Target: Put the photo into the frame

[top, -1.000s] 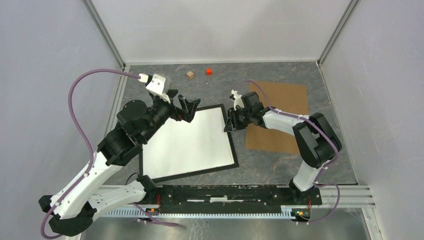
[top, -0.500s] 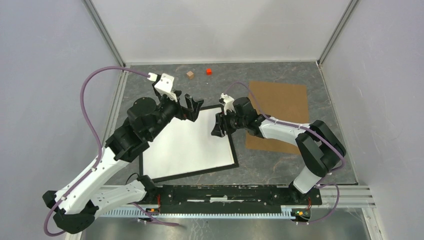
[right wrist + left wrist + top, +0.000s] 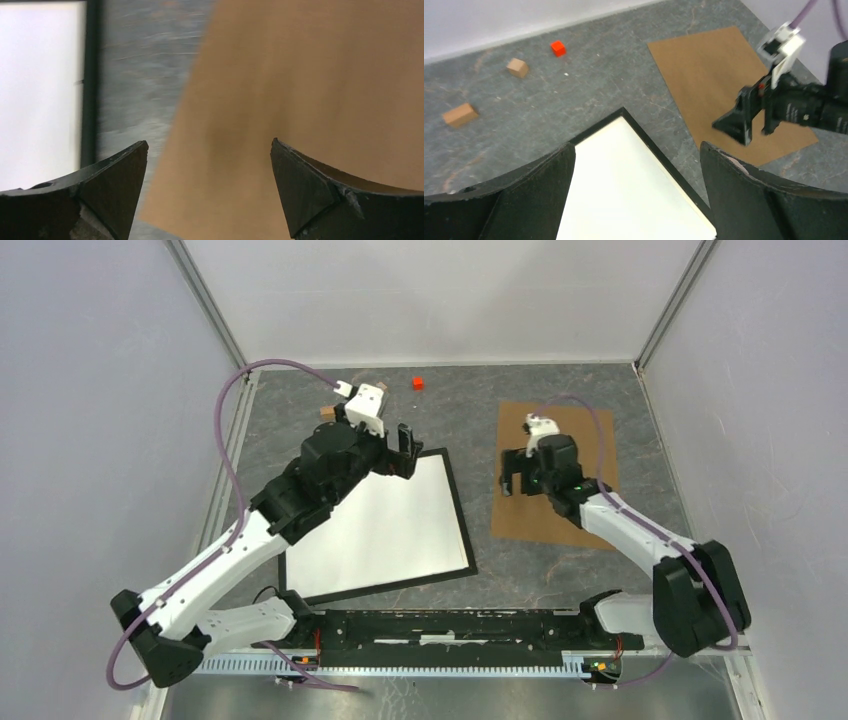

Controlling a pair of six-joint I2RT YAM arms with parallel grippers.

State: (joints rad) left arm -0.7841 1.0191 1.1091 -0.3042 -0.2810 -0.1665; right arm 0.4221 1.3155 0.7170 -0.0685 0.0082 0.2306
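left jaws: my left gripper point(image 3: 398, 452) is spread wide with nothing in it. It hangs over the far right corner of the frame, held high and not touching down there.
right jaws: my right gripper point(image 3: 517, 483) is also wide apart and empty. It sits over the left edge of the brown board point(image 3: 525, 520), well clear of the frame.
frame point(image 3: 461, 515): thin black rectangle lying flat on the table point(image 3: 470, 410), left of centre and twisted a bit, so one corner points to the far right. Its near edge is close to my arm bases.
white sheet point(image 3: 385, 530): fills the frame pretty much edge to edge and lies flat inside the black border. No print shows on it, just plain white, so I can't tell if this is the photo.
gap: a strip of bare grey table runs between the frame's right edge and the board. They're beside each other but not touching; my right wrist view shows that best.
far-side bits: a red cube point(image 3: 417, 383) sits near the back wall. From my left wrist I also see a small tan cube point(image 3: 517, 67) and a longer wooden block point(image 3: 459, 114), all apart from each other and from the frame.
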